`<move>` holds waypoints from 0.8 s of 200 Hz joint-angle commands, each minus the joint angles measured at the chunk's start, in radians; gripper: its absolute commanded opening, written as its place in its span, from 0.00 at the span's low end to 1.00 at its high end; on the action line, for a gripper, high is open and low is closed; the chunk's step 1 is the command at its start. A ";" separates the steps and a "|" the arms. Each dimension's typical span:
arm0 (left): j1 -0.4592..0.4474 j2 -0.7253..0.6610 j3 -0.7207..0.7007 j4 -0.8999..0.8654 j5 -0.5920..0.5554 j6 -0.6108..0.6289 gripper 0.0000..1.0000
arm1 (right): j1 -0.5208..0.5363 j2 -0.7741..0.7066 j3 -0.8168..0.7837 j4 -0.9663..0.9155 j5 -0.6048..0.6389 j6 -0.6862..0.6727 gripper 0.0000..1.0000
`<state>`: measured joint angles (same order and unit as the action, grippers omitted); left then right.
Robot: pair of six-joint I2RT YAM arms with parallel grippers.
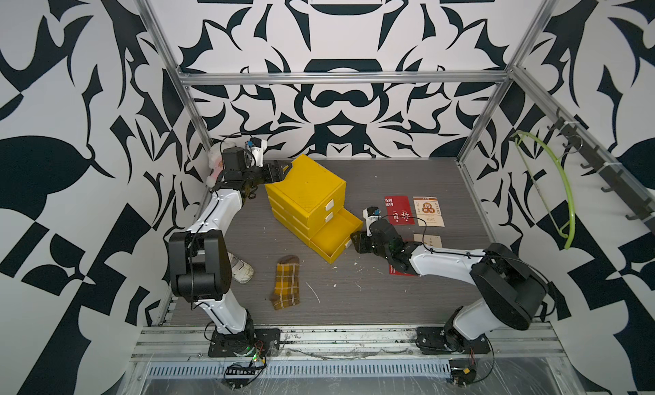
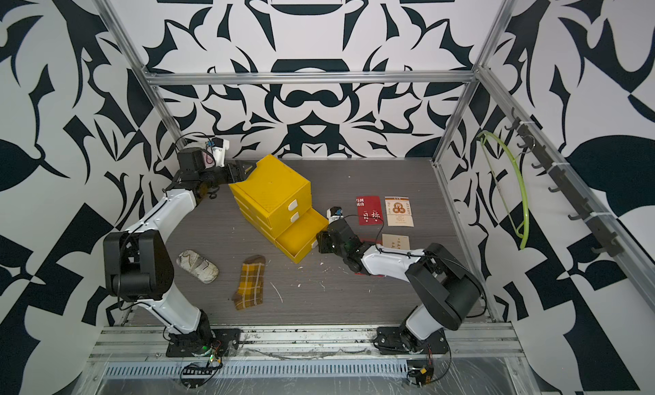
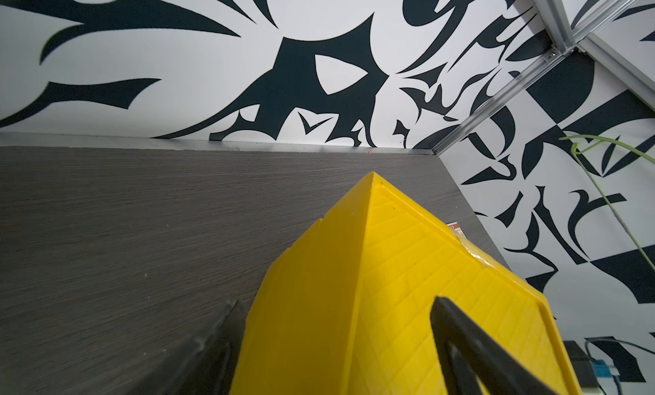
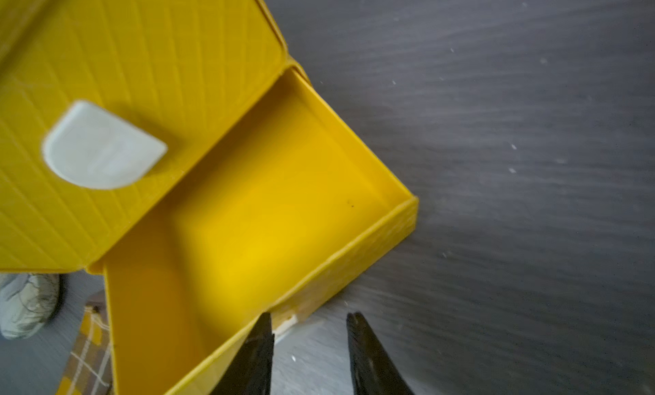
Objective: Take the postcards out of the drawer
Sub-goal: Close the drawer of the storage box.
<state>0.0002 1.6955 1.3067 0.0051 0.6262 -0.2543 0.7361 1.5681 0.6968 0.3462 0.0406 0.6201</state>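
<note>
Postcards [image 1: 399, 210] all lie out on table [image 1: 354, 304], none in drawer [image 4: 354, 265].

- Right claw [image 4: 309, 317]: tips at drawer's front wall, one tip over the rim, the other off it above table. Jaws partly apart, nothing seen pinched between them. The drawer's white handle shows on the wall just beside the inner tip; can't tell whether it touches.
- Drawer: bottom one of cabinet [image 1: 304, 184], pulled out straight ahead of right claw. Floor shows bare yellow in right wrist view.
- Red card [image 1: 399, 210] and cream card [image 1: 428, 211]: flat, side by side, behind right claw and off toward back wall, apart from it.
- Second cream card [image 1: 430, 240]: behind right claw, partly hidden by its arm.
- Second red card [image 1: 398, 271]: under right forearm, only an edge visible.
- Left claw [image 1: 283, 172]: at cabinet's rear top corner, jaws spread wide and straddling it, one finger along the side wall, one over the top face. Can't tell if either presses on it.
- Sock [image 1: 286, 281]: flat on table, past drawer from right claw, well apart.
- Shoe [image 2: 197, 266]: by left arm's elbow, well apart from left claw.
</note>
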 commanded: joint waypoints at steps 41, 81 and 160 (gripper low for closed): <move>-0.003 0.021 -0.009 -0.094 0.020 0.007 0.87 | 0.010 0.158 0.115 0.212 -0.049 0.003 0.38; -0.003 0.027 -0.006 -0.086 0.027 -0.008 0.87 | 0.010 0.230 0.128 0.335 -0.090 0.026 0.35; -0.003 0.034 -0.001 -0.092 0.032 -0.016 0.87 | 0.009 0.392 0.057 0.792 -0.151 0.142 0.43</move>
<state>-0.0029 1.6974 1.3067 -0.0128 0.6487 -0.2699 0.7406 1.9182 0.7666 0.9360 -0.0742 0.7044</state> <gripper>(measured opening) 0.867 0.422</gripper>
